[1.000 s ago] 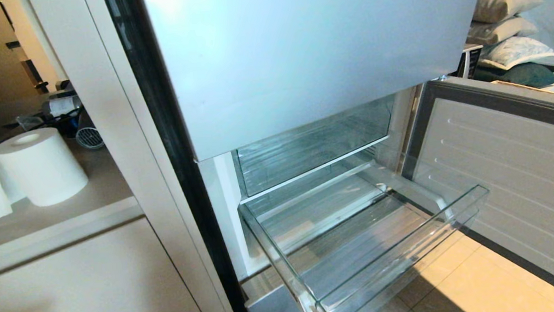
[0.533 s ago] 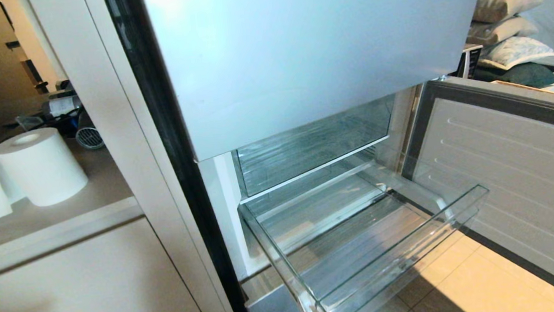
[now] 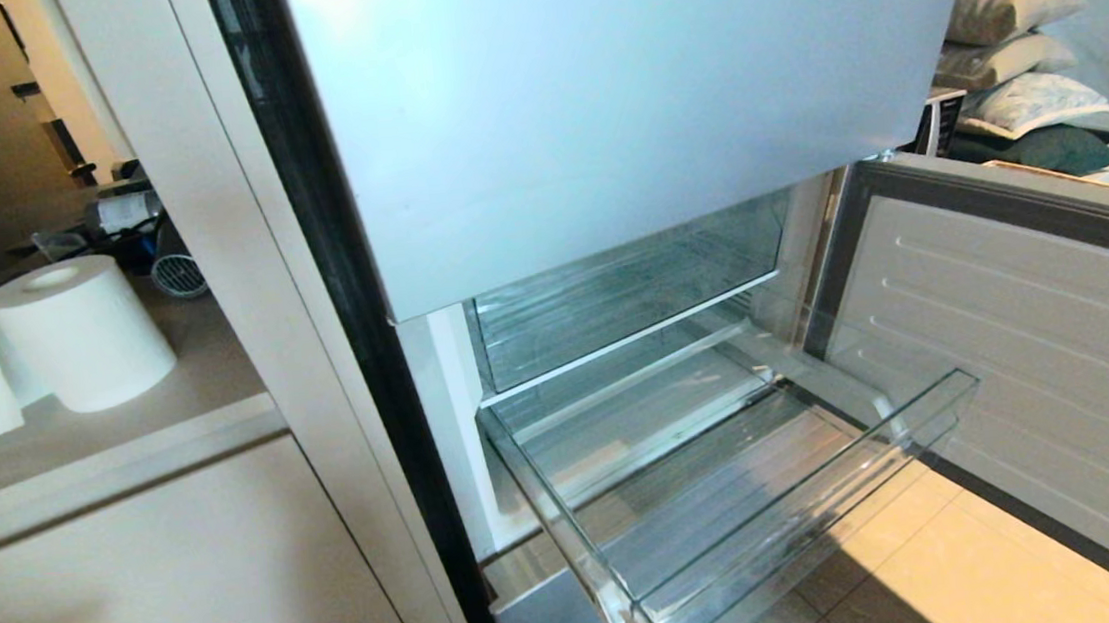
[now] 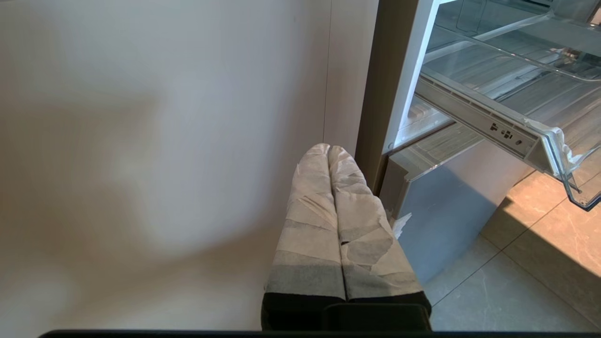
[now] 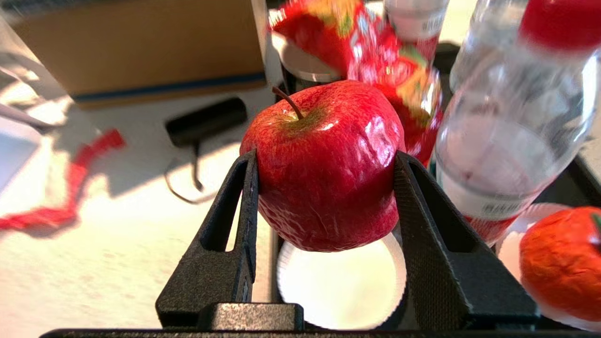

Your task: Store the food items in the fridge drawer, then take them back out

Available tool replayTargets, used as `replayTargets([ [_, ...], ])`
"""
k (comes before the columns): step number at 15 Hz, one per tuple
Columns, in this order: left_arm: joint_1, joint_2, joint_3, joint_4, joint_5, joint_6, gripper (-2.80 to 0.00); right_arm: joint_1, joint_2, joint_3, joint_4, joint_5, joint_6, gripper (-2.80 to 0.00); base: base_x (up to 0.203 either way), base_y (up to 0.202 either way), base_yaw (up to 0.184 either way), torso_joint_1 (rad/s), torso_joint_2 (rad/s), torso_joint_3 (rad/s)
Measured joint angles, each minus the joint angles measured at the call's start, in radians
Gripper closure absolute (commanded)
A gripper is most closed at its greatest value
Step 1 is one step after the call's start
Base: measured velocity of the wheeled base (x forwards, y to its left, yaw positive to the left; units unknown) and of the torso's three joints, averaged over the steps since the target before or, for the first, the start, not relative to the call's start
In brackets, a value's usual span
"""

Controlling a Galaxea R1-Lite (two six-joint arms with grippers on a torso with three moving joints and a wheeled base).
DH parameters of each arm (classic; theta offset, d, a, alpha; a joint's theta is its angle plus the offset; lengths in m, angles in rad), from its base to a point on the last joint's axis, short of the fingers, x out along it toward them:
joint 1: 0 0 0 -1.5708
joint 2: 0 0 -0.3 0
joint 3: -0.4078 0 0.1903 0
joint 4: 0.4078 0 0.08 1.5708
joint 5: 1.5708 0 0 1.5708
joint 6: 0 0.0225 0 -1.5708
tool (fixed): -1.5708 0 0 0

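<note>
My right hand [image 5: 324, 202] grips the wrinkled, glossy deep-red apple [image 5: 324, 164] between both black fingers [image 5: 235, 225], above a white paper plate [image 5: 342, 286]; my left hand [image 4: 328, 152] is clenched.

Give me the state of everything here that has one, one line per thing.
fridge drawer: pulled out, empty
clear bin above it: pushed in
lower fridge door: swung open
red apple: gripped, lifted above a white dish
right pincer: clamped on the apple
left pincer: shut, empty

Beige cabinet front [image 3: 137, 589], paper towel roll [image 3: 80, 333] on counter, sunlit tiled floor [image 3: 948, 568], stacked pillows [image 3: 1012, 31]
</note>
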Motion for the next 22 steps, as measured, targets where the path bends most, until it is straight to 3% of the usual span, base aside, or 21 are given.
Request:
replayTargets([
  [9,0.000,0.000,0.000,0.000,0.000,0.000,0.00,-0.005,0.183,0.011,-0.077,0.066,-0.010,0.00,0.000,0.000,0.000,0.000,0.00,0.000],
  [15,0.000,0.000,0.000,0.000,0.000,0.000,0.00,-0.004,0.250,0.006,-0.208,0.065,0.002,0.00,0.000,0.000,0.000,0.000,0.00,0.000],
  [16,0.000,0.000,0.000,0.000,0.000,0.000,0.00,-0.004,0.254,0.004,-0.209,0.065,0.002,-2.80,0.000,0.000,0.000,0.000,0.00,0.000],
  [22,0.000,0.000,0.000,0.000,0.000,0.000,0.00,-0.001,0.285,-0.011,-0.212,0.065,-0.001,-2.80,0.000,0.000,0.000,0.000,0.00,0.000],
])
